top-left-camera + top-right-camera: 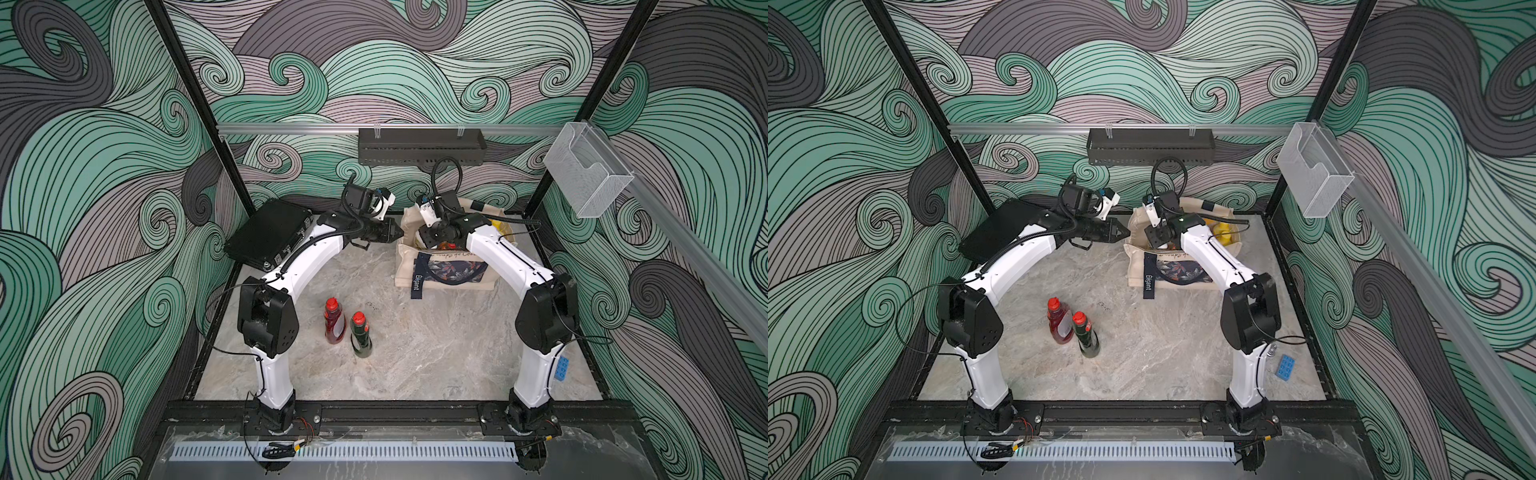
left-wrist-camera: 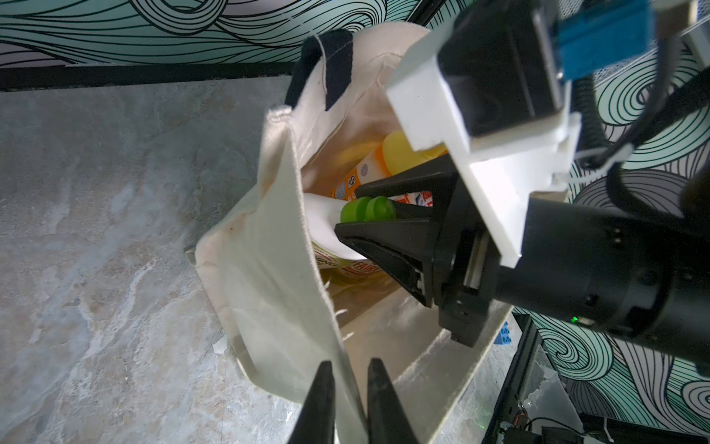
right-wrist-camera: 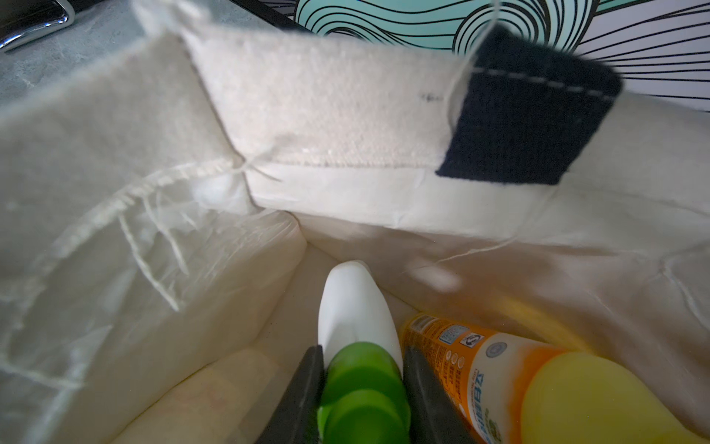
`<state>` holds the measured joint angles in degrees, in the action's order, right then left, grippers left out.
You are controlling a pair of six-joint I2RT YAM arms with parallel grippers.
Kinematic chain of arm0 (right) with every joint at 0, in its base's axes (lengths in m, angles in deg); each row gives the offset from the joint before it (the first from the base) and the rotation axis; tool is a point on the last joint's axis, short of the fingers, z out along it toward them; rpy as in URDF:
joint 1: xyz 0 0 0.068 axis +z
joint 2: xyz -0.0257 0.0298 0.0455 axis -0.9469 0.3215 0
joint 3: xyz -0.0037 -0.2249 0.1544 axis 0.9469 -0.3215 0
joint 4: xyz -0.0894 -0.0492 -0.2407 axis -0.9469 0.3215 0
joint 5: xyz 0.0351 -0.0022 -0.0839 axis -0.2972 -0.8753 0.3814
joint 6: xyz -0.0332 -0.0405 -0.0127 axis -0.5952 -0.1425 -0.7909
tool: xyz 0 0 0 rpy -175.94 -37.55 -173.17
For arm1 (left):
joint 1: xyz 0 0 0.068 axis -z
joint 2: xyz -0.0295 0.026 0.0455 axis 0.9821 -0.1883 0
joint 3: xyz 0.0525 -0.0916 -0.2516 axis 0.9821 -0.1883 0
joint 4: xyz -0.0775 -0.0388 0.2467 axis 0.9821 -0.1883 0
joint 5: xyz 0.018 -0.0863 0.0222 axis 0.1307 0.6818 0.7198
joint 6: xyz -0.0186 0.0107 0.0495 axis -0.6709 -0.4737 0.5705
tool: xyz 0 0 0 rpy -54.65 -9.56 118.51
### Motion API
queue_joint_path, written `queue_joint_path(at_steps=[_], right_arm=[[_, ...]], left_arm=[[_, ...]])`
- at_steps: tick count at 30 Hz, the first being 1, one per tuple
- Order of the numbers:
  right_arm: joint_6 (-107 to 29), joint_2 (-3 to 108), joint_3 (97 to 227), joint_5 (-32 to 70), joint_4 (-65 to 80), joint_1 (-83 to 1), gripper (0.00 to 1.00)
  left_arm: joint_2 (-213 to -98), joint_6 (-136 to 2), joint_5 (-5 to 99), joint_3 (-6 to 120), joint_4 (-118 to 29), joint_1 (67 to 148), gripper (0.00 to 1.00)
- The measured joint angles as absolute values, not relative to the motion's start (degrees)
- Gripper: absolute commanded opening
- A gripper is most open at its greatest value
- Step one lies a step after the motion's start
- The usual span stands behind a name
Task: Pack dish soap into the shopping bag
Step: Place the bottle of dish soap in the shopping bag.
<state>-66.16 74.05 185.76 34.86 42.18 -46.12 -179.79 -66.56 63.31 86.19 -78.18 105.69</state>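
The cream shopping bag (image 1: 405, 266) (image 1: 1136, 266) stands open at the back right. My right gripper (image 3: 363, 349) reaches down inside it, shut on the green cap of a white dish soap bottle (image 3: 355, 303) (image 2: 319, 219). An orange, yellow-capped bottle (image 3: 480, 365) (image 2: 353, 178) lies beside it in the bag. My left gripper (image 2: 349, 365) (image 1: 395, 232) is at the bag's left rim, its jaws slightly parted with the side wall (image 2: 269, 250) between them. A red bottle (image 1: 335, 322) (image 1: 1059, 324) and a dark-green bottle (image 1: 360, 336) (image 1: 1086, 338), both red-capped, stand near the left arm.
A black hard case (image 1: 268, 235) leans at the back left. A blue brick (image 1: 1286, 366) lies by the right arm's base. A black wire shelf (image 1: 419, 147) hangs on the back rail and a silver-white mesh holder (image 1: 588, 174) on the right rail.
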Motion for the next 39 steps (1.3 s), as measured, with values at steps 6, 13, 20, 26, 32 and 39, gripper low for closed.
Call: queue_joint_path(at_steps=[6,13,20,26,32,39], right_arm=[[-66.16,74.05,185.76,34.91,42.23,-46.12,0.16],[-66.01,74.05,185.83,35.5,41.72,-46.36,0.44],[-65.68,74.05,186.94,36.46,39.91,-47.04,0.61],[-65.59,74.05,187.77,36.48,39.76,-47.06,0.66],[-65.46,72.83,187.86,36.24,40.11,-47.1,0.7],[-65.13,65.53,187.86,35.24,43.14,-47.1,0.75]], left_arm=[[-179.7,-66.47,63.33,84.62,-77.81,105.69,0.22],[-179.03,-66.43,63.33,82.06,-77.46,105.69,0.23],[-178.28,-65.75,63.31,81.27,-77.05,106.33,0.28],[-178.17,-65.03,63.0,81.1,-76.85,107.24,0.37],[-176.82,-63.91,60.36,80.57,-77.4,107.42,0.53],[-171.03,-63.35,55.85,79.79,-78.31,106.7,0.77]])
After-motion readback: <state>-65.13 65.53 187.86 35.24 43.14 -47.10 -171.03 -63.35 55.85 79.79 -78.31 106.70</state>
